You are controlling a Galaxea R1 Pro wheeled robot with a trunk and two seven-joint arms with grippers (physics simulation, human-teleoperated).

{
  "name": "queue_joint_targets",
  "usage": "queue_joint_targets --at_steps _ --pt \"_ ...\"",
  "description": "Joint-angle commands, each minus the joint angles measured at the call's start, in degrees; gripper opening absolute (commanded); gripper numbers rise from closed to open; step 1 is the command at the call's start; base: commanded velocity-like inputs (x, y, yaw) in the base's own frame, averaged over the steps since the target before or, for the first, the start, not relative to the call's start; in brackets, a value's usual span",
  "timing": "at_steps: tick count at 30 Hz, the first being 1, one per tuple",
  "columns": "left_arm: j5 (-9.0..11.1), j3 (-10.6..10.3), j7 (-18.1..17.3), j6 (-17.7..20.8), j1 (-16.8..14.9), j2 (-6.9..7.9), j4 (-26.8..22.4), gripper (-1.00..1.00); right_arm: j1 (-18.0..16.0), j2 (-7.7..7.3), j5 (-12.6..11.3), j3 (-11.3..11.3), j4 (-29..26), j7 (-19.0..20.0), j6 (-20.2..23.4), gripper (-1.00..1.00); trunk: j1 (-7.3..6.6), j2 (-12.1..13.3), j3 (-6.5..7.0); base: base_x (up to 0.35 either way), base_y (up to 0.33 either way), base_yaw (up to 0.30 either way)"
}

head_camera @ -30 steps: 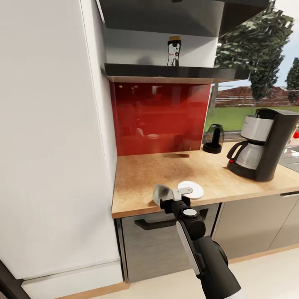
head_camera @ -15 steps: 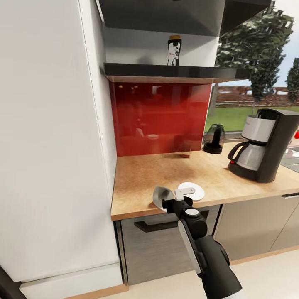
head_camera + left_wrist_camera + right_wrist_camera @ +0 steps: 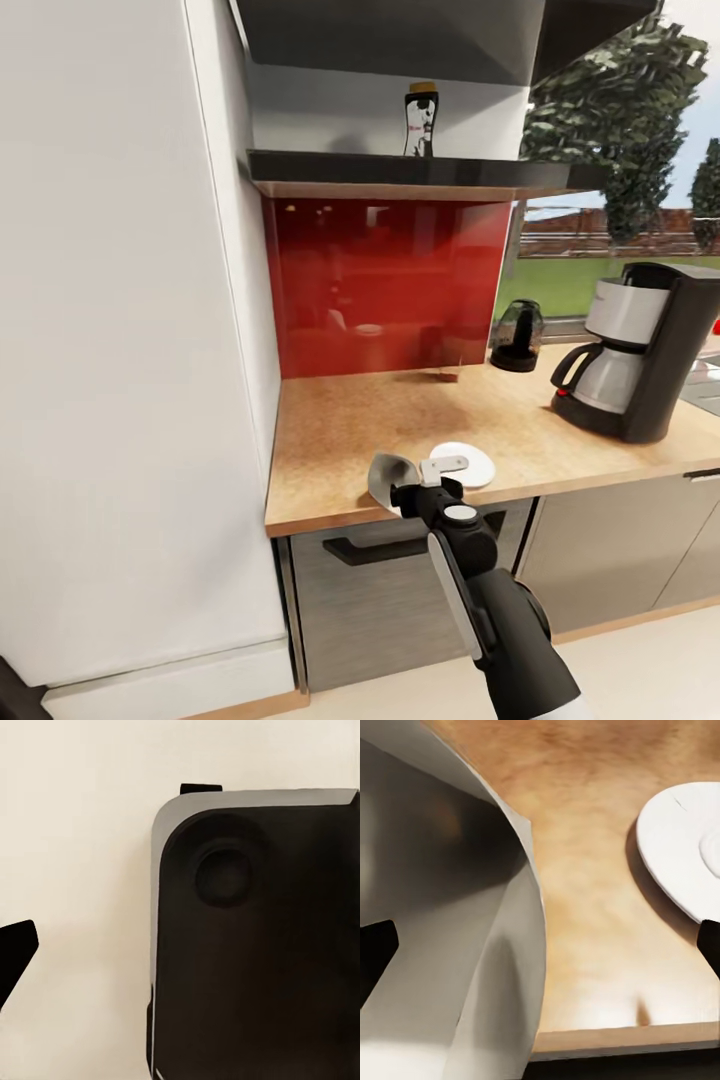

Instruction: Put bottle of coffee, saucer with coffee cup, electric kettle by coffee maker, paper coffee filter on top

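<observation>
Where the wooden bench [image 3: 330, 440] meets its front edge, one right gripper [image 3: 420, 478] is seen, reached in from below, with one grey paper filter [image 3: 388, 473] beside its fingers; how far the gripper is open, and whether the filter is actually clamped, cannot be told. The filter is a cone-like, silvery sheet with a curved rim, tilted, its open side turned toward the arm. In the right wrist view it [image 3: 442, 922] is shown large and close, standing over the bench near the front edge.

One white saucer [image 3: 462, 463] is laid flat on the bench just beside the gripper, on the side toward the coffee maker; it is round, with a shallow raised centre seen in the right wrist view [image 3: 679, 847].

One coffee maker [image 3: 640, 350] is stood upright at the far right of the bench, black with a steel carafe whose handle is turned to the left. One dark kettle [image 3: 516, 336] is set upright near the window, well apart from the saucer. One bottle [image 3: 421, 119], upright with a yellow cap and dark label, is kept on the shelf [image 3: 400, 170] above the red backsplash.

In the left wrist view a dark rounded body [image 3: 255, 937] is seen against a pale surface.
</observation>
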Motion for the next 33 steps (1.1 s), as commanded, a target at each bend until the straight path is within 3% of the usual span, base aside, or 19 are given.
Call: queue_joint_targets --at_steps 1,25,26,33 --pt "0.03 0.14 0.03 -0.15 -0.01 -0.02 0.00 1.00 -0.04 0.00 0.30 0.07 0.08 -0.08 0.37 1.00 0.01 -0.03 -0.05 0.069 0.000 0.000" --pt "0.07 0.16 0.03 -0.15 0.00 -0.05 0.06 1.00 -0.04 0.00 0.28 0.07 2.21 -0.08 0.41 1.00 0.01 -0.03 -0.05 0.025 0.000 0.000" --pt "0.08 0.16 0.03 -0.13 0.00 -0.05 0.05 1.00 -0.04 0.00 0.29 0.07 2.21 -0.08 0.41 -1.00 0.01 -0.03 -0.05 0.000 0.000 0.000" --pt "0.08 0.16 0.03 -0.17 0.00 -0.05 0.06 1.00 -0.04 0.00 0.27 0.07 2.21 -0.08 0.39 -1.00 0.01 -0.03 -0.05 0.000 0.000 0.000"
